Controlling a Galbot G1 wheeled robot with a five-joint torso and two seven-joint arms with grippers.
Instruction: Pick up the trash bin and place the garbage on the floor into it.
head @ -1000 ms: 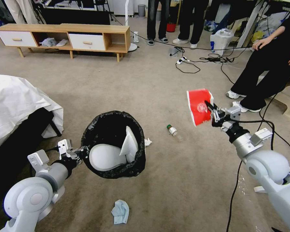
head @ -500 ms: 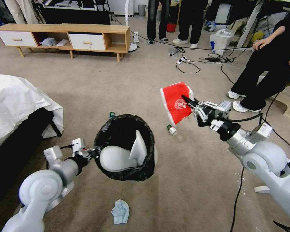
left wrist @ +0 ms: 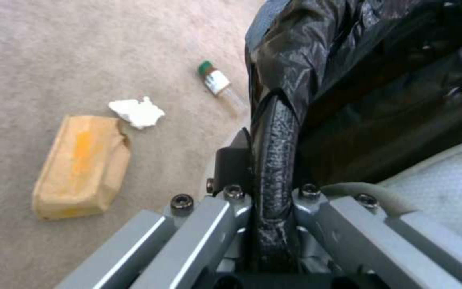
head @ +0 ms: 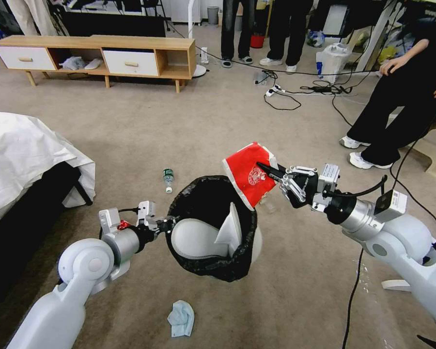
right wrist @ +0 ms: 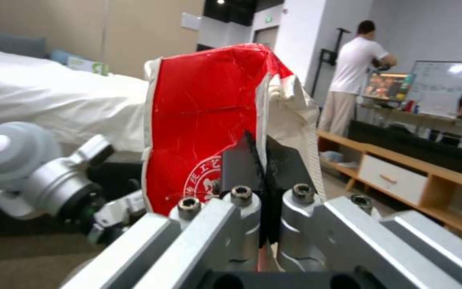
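— What's your left claw [head: 165, 224] doing?

— It's pinched on the rim of the trash bin [head: 213, 264], which I'm holding tilted off the floor [head: 276, 300]. The grip is thin; I think the liner could slip and the bin sag or drop.

— And the right?

— My right claw [head: 267, 172] is clamped on the red wrapper [head: 244, 172], over the bin's far edge. Let go here and it might catch the rim and flutter out beside it.

Beige carpet floor [head: 256, 121] with green-capped bottle [head: 168, 177], blue mask [head: 181, 318], brown paper bag [left wrist: 81, 164], white tissue [left wrist: 136, 112].
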